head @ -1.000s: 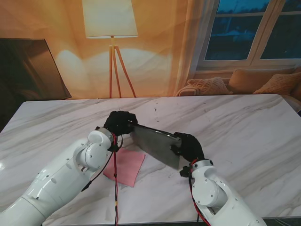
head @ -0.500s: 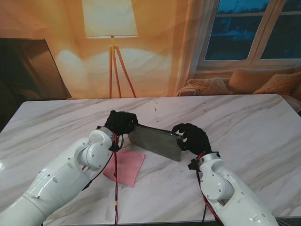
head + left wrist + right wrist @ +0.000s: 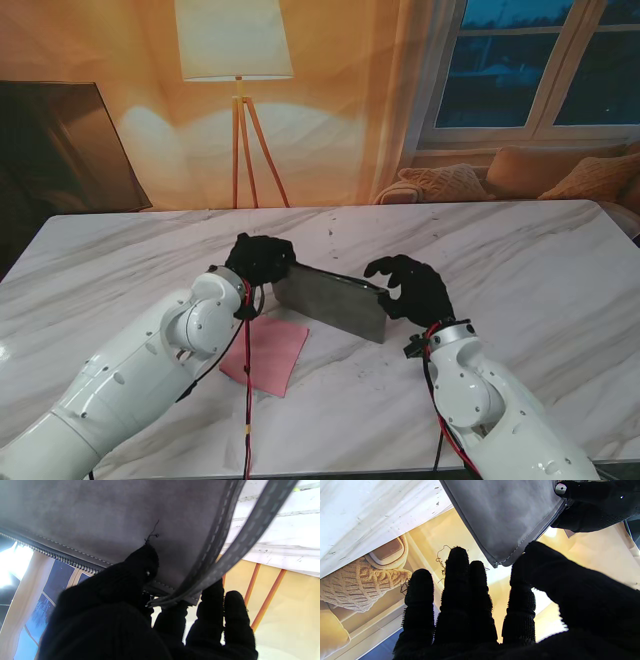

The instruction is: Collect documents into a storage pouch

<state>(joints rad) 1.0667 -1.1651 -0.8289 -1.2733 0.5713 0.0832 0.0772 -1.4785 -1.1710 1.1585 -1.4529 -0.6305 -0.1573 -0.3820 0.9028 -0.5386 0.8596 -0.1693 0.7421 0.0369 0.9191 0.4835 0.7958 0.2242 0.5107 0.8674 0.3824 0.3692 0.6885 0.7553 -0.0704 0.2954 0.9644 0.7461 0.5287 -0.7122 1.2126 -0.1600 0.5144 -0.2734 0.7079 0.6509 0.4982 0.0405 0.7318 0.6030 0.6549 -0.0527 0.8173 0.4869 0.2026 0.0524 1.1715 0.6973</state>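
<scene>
Left hand (image 3: 258, 258) is clamped on the upper-left corner of the grey pouch (image 3: 332, 302), thumb on the face, fingers behind at the zipper end; left wrist view confirms this, with the pouch strap (image 3: 240, 537) running past the fingers (image 3: 212, 610). I see the pouch held up off the table (image 3: 520, 260) at frame centre, tilted, its lower right corner down near the marble.

Right hand (image 3: 410, 287) sits just right of the pouch's right edge, fingers spread and curled, holding nothing. In the right wrist view the thumb (image 3: 545, 562) is at the pouch corner (image 3: 500, 563); I can't tell whether it touches. The other fingers (image 3: 460, 580) are apart from the fabric.

Pouch mouth: zipper line visible along the edge in the left wrist view; can't tell from any view if it's open or if anything is inside.

Pink document (image 3: 268, 355) lies flat on the table, lower left of centre, partly under my left forearm (image 3: 170, 350) and crossed by the red cable (image 3: 246, 390). It's beneath and nearer to me than the pouch, not touching it.

Background, top of frame: floor lamp (image 3: 236, 60), window (image 3: 540, 60), sofa cushions (image 3: 520, 175).
</scene>
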